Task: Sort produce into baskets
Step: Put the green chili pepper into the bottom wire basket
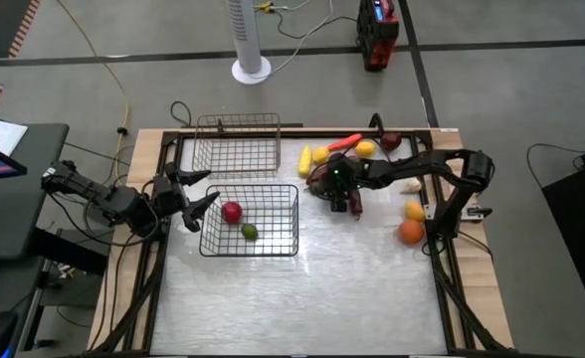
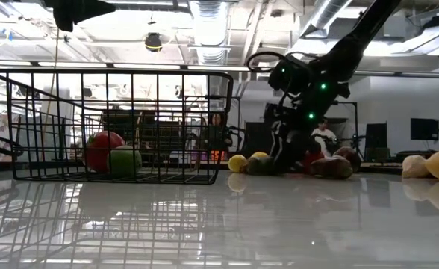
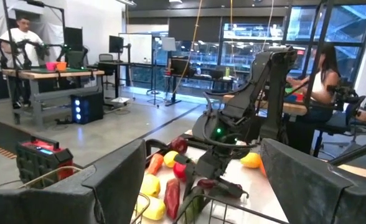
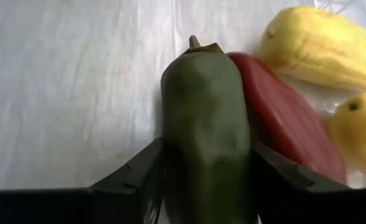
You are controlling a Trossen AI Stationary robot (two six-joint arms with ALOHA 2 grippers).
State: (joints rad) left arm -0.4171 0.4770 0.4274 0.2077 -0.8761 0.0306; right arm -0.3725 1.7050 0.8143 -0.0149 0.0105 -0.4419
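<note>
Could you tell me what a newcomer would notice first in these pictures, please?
The right tool stands out, part open around a green pepper beside a red pepper in the produce pile at the table's far right. Next comes the dark wire basket at mid-table, holding a red fruit and a green one, with the left tool open beside it.

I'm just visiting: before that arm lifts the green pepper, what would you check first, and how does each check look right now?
1. Green pepper sits between the right end effector fingers: ok.
2. Grip firm enough to lift: cannot tell.
3. Red pepper touches the green one and may drag along: not ok.
4. Dark basket has free room beside its red fruit and green fruit: ok.
5. Left end effector, open, waits at that basket's edge, possibly in the way: cannot tell.
</note>
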